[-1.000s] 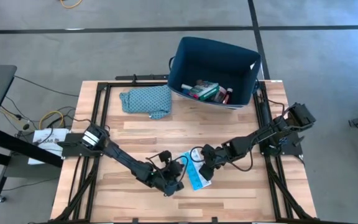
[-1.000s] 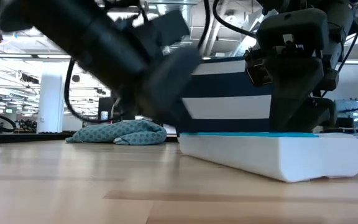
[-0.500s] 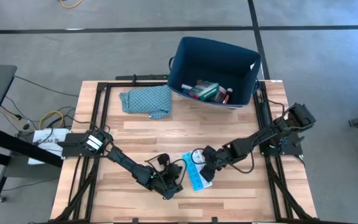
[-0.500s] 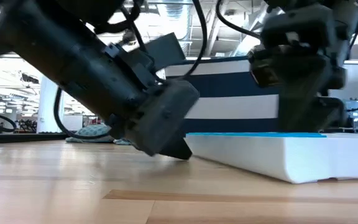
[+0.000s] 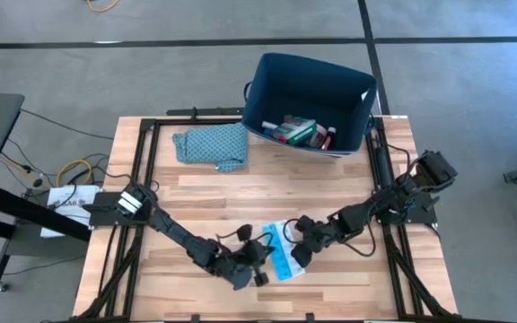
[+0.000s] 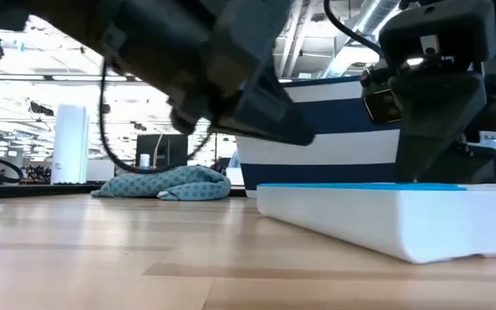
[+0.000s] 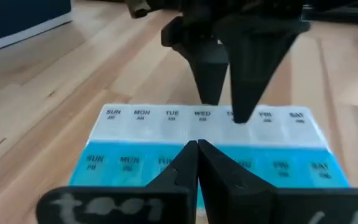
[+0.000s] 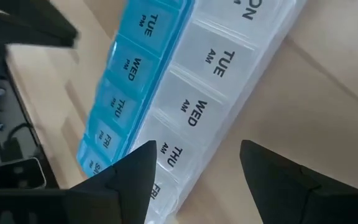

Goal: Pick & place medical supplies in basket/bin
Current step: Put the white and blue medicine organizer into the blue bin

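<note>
The light-blue and white pill organiser [image 5: 281, 252] lies flat on the table near its near edge, also seen in the low view [image 6: 386, 220]. My left gripper [image 7: 197, 146] is shut and hovers just over the organiser's blue row [image 7: 129, 163], raised off the table [image 6: 304, 138]. My right gripper [image 8: 197, 149] is open and comes down on the organiser from the table's right side [image 5: 296, 254]. The navy bin [image 5: 267, 76] stands at the far edge with several supplies [image 5: 299, 131] inside. My right gripper's open fingers [image 8: 129, 180] stand on the top of the organiser's white row, about the WED–THU lids [image 8: 176, 152], slanting down from the right and lying across its length. In the low view the finger reaches the organiser's top [image 6: 416, 182]. The organiser stays flat on the table.
A teal patterned cloth [image 5: 212, 145] lies bunched on the far left part of the table, left of the bin [image 6: 317, 129]. Bare wood stretches between the organiser and the bin. Black frame rails run along the table's left and right sides.
My left gripper has lifted its shut fingertips off the table beside the organiser's left end and moved over the organiser. My right gripper has shifted slightly toward the near edge. The organiser has slid a little along the table toward the right.
</note>
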Robot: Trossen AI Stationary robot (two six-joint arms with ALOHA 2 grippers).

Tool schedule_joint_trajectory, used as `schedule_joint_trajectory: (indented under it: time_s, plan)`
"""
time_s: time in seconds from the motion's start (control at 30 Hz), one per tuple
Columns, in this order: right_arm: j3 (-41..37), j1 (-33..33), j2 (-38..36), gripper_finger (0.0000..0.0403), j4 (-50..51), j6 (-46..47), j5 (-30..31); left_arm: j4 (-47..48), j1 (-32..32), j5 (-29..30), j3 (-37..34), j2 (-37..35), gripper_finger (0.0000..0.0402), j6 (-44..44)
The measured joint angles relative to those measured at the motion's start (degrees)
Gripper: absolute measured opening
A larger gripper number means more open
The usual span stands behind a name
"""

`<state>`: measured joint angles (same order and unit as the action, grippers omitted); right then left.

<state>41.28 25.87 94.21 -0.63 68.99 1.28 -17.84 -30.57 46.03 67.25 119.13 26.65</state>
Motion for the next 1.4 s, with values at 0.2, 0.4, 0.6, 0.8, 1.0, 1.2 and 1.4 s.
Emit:
schedule_joint_trajectory:
  time_s: [0.2,0.4,0.6,0.8,1.0,1.2,1.4]
  plan:
    - [-1.88,-0.02,0.0,0.0225,-3.3,0.7,1.62,5.93,1.23,-2.27,-0.01,0.11,0.0,1.89]
    - [-2.25,0.02,-0.04,0.0225,-4.4,1.53,1.75,8.77,1.1,-2.22,0.07,2.15,0.0,6.33]
    - [-2.34,0.0,-0.03,0.0225,-4.42,1.97,1.34,5.25,1.19,-1.32,0.19,5.8,0.0,8.75]
    - [-2.25,0.36,-0.04,0.0225,-4.48,5.16,1.45,7.63,0.42,-1.76,0.27,5.86,0.0,10.8]
    - [-1.97,1.58,-0.07,0.0225,-7.64,9.97,2.36,10.21,-0.93,-1.12,0.13,5.88,0.0,13.94]
    - [-2.13,2.21,-0.03,0.0225,-11.99,10.19,5.28,10.97,-1.25,-4.42,-0.27,6.42,0.0,14.97]
    - [-2.17,1.45,1.18,0.0225,-12.69,10.12,5.67,5.81,-0.27,-2.95,-0.4,6.54,0.0,10.61]
